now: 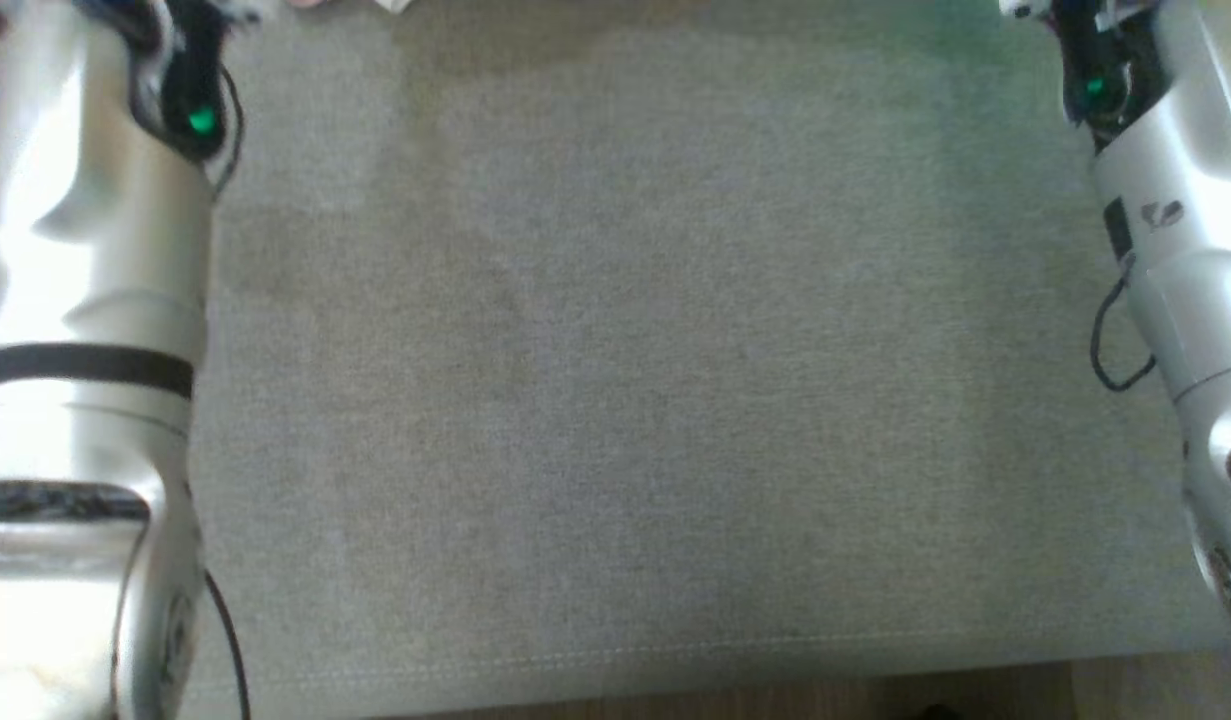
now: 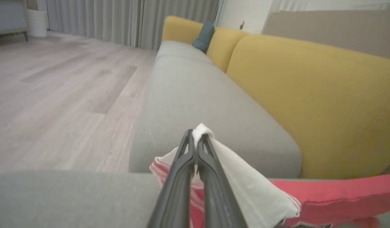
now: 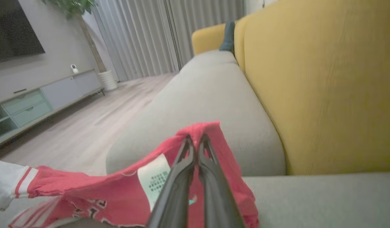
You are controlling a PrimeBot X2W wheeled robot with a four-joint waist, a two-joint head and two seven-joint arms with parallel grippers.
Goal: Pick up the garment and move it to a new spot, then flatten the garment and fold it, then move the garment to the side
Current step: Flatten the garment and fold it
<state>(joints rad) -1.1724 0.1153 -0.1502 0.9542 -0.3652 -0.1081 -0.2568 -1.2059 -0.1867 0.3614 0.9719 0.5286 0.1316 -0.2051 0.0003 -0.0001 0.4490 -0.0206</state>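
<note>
- Left gripper (image 2: pixel 196 134): fingers pressed together, pinching a white bit of the garment (image 2: pixel 245 186). It has red stripes at its edge and is likely a sleeve or cuff.
- Right gripper (image 3: pixel 195 141): also pinched shut, on a red fold of the same garment, beside a pale printed label.
- The garment is red with white trim. It is held up between the two grippers, above the grey sofa seat (image 1: pixel 615 400) and in front of the yellow back cushion (image 3: pixel 324 79).
- Head view: left forearm (image 1: pixel 85 300) and right forearm (image 1: pixel 1185 280) sit at the frame sides, reaching forward with the seat between them.
- Step, my read: the pick is done and the garment is being carried to its new spot. Flatten and fold are not started.
- To do it well: hold both pinches firm and keep the arms apart so the cloth stays taut.
- Lower both sides evenly so the hanging edge lands first, then draw back so the cloth lies flat.
- Let go only once the cloth rests on the seat.
- Risk: both grips hold only thin folds and could slip if pulled too hard.
</note>
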